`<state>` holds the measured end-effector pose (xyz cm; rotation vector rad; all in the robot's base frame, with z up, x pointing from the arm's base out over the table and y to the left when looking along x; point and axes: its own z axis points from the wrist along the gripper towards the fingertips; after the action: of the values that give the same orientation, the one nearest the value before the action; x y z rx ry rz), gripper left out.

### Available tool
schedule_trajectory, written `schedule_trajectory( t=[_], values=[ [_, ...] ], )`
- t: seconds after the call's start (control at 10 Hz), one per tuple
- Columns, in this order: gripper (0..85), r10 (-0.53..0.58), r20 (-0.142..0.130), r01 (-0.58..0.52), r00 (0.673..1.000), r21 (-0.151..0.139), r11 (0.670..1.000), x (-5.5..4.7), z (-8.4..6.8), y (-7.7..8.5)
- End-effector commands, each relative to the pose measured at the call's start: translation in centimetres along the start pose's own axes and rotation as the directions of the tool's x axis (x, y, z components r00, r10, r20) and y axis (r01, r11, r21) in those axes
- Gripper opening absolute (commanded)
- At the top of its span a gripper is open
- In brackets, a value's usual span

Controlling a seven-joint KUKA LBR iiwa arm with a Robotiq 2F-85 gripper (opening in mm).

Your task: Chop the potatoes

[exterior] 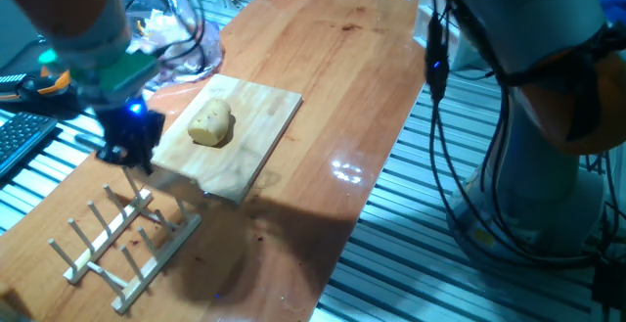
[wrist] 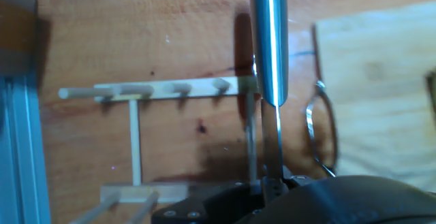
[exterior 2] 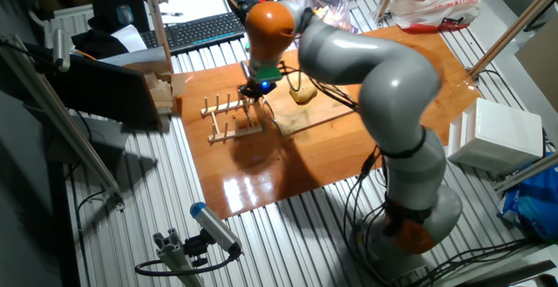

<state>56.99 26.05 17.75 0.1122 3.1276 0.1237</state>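
Note:
One pale tan potato [exterior: 210, 124] [exterior 2: 302, 93] lies with one end cut off on the light wooden cutting board [exterior: 249, 151] [wrist: 381, 101]. My gripper [exterior: 132, 154] [exterior 2: 254, 90] [wrist: 272, 180] hangs left of the board, over the end of a wooden peg rack [exterior: 122, 239] [exterior 2: 228, 117] [wrist: 157, 90] next to the board. It is shut on a shiny metal knife [wrist: 270, 40] that sticks out sideways from the fingers, seen edge-on in the hand view. The knife is above the rack and the table beside the board's edge, clear of the potato. The fingertips themselves are hidden by the hand's dark body.
A thin wire loop [wrist: 320, 125] lies at the board's edge. Clear plastic bags [exterior: 181, 28] [exterior 2: 432, 3] sit at the far end of the table. A keyboard [exterior 2: 196, 30] and a wooden block [exterior 2: 161, 95] stand beyond the rack. The arm's base [exterior 2: 418, 208] is off the table's side.

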Motion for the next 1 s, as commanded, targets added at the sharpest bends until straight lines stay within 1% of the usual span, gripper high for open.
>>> schedule_trajectory(
  t=[0.0,0.2,0.3,0.4,0.5,0.6,0.7,0.8,0.9],
  values=[
    [0.0,0.016,-0.003,-0.016,1.000,-0.036,0.999,-0.1,-4.8,-0.9],
    [0.0,0.029,-0.003,-0.029,1.000,-0.101,0.994,-0.2,-5.6,-2.6],
    [0.0,0.024,0.004,-0.023,1.000,-0.114,0.993,-0.2,-5.9,-3.1],
    [0.0,-0.008,0.022,0.010,1.000,-0.118,0.993,-0.4,-5.9,-3.6],
    [0.0,-0.065,0.055,0.068,0.996,-0.051,0.996,-0.7,-5.5,-4.3],
    [0.0,-0.094,0.069,0.095,0.993,-0.004,0.995,-1.2,-5.1,-5.3],
    [0.0,-0.083,0.068,0.084,0.994,-0.008,0.996,-1.6,-4.6,-6.7],
    [0.0,-0.076,0.074,0.076,0.994,-0.004,0.997,-1.8,-3.7,-8.6],
    [0.0,-0.095,0.083,0.096,0.992,-0.007,0.995,-2.0,-3.0,-9.5]
  ],
)
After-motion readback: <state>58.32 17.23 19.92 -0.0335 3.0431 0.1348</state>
